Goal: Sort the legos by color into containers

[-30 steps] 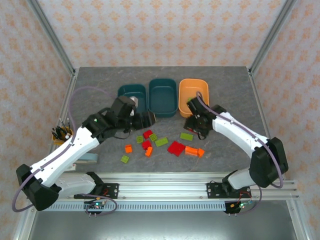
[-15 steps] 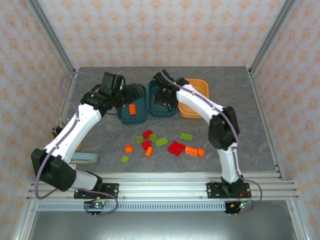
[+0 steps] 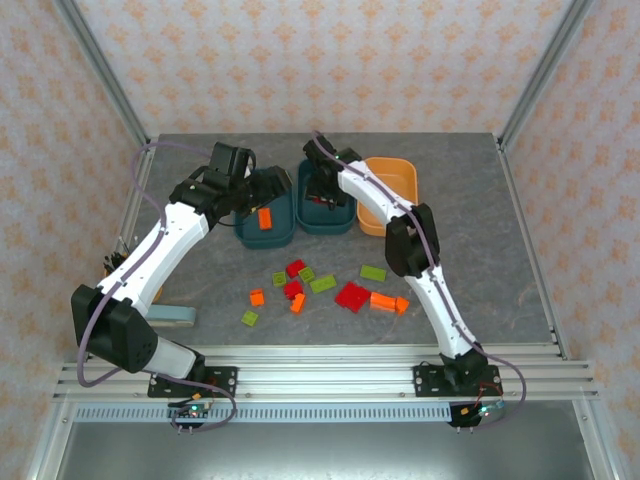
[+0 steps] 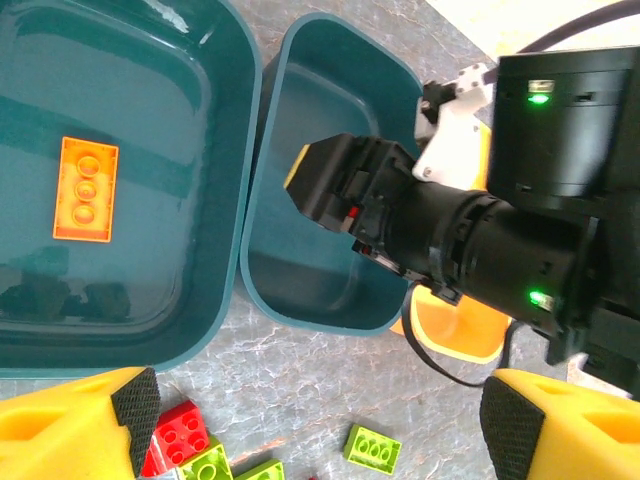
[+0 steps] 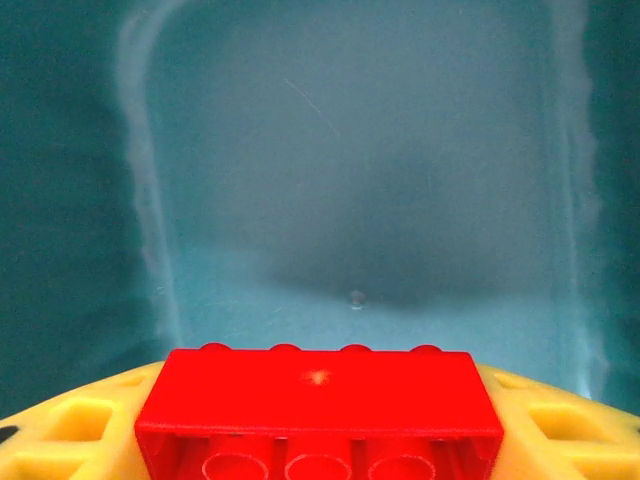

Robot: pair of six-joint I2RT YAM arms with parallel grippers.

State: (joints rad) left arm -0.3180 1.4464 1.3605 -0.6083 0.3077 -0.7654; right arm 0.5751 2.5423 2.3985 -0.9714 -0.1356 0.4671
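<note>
Tubs, 3: left teal tub (image 3: 268, 243), mid teal tub (image 3: 325, 224), orange tub (image 3: 398, 176). L gripper (image 4: 322, 412) open, empty; 1 orange lego (image 4: 86, 189) ahead of its jaws, in left teal tub. R gripper (image 5: 318, 432) clamps 1 red lego (image 5: 320, 400), mid teal tub under jaws.

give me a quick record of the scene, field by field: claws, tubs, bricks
left claw: open, empty, by the left teal tub
right claw: shut on a red brick, over the middle teal tub
left teal tub: one orange brick inside
orange tub: rightmost, partly behind the right arm
loose bricks: red, orange, lime green, on the table before the tubs
</note>
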